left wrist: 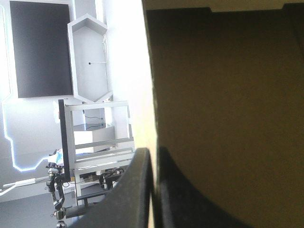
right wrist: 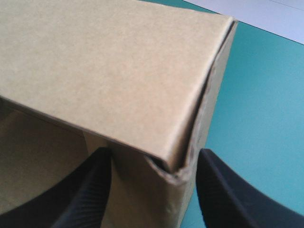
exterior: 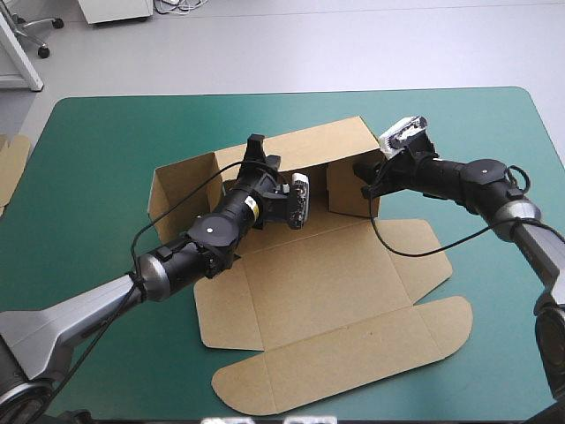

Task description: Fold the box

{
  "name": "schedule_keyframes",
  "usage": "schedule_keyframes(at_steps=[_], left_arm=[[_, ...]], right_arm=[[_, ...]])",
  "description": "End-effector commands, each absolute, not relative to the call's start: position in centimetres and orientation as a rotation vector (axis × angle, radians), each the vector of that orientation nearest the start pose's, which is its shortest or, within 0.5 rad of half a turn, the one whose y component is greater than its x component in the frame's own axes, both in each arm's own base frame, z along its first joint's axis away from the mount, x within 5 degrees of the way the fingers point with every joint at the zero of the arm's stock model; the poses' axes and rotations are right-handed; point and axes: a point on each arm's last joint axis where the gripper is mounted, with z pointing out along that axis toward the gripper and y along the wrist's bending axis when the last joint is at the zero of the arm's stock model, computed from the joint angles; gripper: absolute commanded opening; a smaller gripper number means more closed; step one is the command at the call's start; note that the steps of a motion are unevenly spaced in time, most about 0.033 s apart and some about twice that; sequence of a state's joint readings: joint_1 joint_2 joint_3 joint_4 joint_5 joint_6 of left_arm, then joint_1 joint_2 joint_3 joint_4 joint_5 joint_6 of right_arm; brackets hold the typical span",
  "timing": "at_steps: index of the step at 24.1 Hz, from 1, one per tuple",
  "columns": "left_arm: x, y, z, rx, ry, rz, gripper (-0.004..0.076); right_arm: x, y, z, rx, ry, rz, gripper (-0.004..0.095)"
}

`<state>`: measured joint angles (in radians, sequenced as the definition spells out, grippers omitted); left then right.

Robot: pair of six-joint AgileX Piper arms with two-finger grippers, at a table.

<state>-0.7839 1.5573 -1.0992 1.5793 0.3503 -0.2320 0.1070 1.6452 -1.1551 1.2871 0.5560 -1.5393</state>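
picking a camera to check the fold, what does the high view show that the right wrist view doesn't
Only the high view: the whole box, its lid flat toward the near edge, the far wall raised, the left gripper at that wall's top edge, and spare board at the table's left edge. Only the right wrist view: the wall's folded-over corner up close, slightly crushed, between the open black fingers. Both: the right gripper at the box's right end, brown board and the teal-green cover.
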Motion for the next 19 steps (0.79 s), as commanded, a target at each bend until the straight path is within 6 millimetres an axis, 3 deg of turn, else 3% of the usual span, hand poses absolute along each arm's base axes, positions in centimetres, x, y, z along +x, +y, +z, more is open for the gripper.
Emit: schedule_keyframes(at_steps=[1,11,19], left_arm=[[26.9,-23.3,32.4,1.565,1.112,0.679,-0.0015],[26.8,-23.6,32.4,1.607,1.032,0.697,-0.0015],[26.6,-24.2,32.2,1.631,1.002,0.648,0.0000]], right_arm=[[35.5,8.5,30.6,-0.689,1.887,0.454,0.0390],[34.5,9.6,30.7,-0.819,1.849,0.586,-0.0010],[34.6,9.6,30.7,-0.773,1.866,0.616,-0.0033]])
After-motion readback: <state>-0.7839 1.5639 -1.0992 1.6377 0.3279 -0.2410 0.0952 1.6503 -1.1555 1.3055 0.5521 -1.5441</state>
